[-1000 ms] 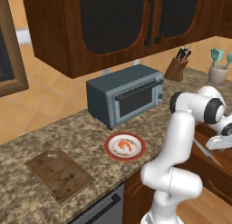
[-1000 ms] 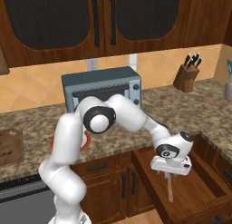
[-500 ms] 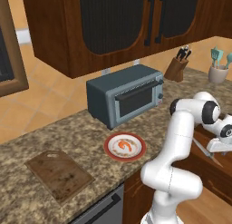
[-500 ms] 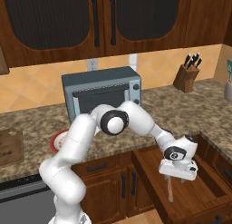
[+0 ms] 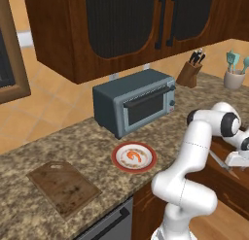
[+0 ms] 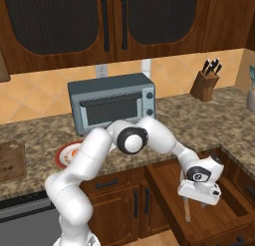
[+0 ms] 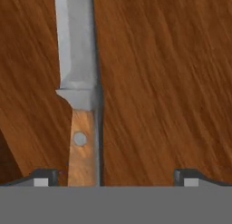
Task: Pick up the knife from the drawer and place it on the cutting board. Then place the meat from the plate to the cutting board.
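Observation:
The drawer (image 6: 221, 212) stands pulled out below the counter, and the knife (image 7: 78, 60) lies flat on its wooden floor (image 7: 158, 82). My gripper (image 7: 115, 177) hangs low inside the drawer, open, with the brown handle (image 7: 84, 146) between the fingertips (image 7: 43, 177), closer to the left one and not gripped. From the right base view the gripper (image 6: 198, 197) sits just above the knife (image 6: 187, 211). The cutting board (image 5: 63, 185) rests on the counter at the left. The meat (image 5: 133, 156) lies on the red-rimmed plate (image 5: 151, 159).
A grey toaster oven (image 5: 136, 103) stands behind the plate. A knife block (image 5: 190, 71) and a utensil holder (image 5: 234, 77) stand at the counter's far right. Dark upper cabinets (image 6: 114, 26) hang above. The drawer's side walls (image 6: 162, 187) flank my hand.
The arm has swung further right and the hand has sunk deeper into the drawer, closer to the knife. The jaws stayed open.

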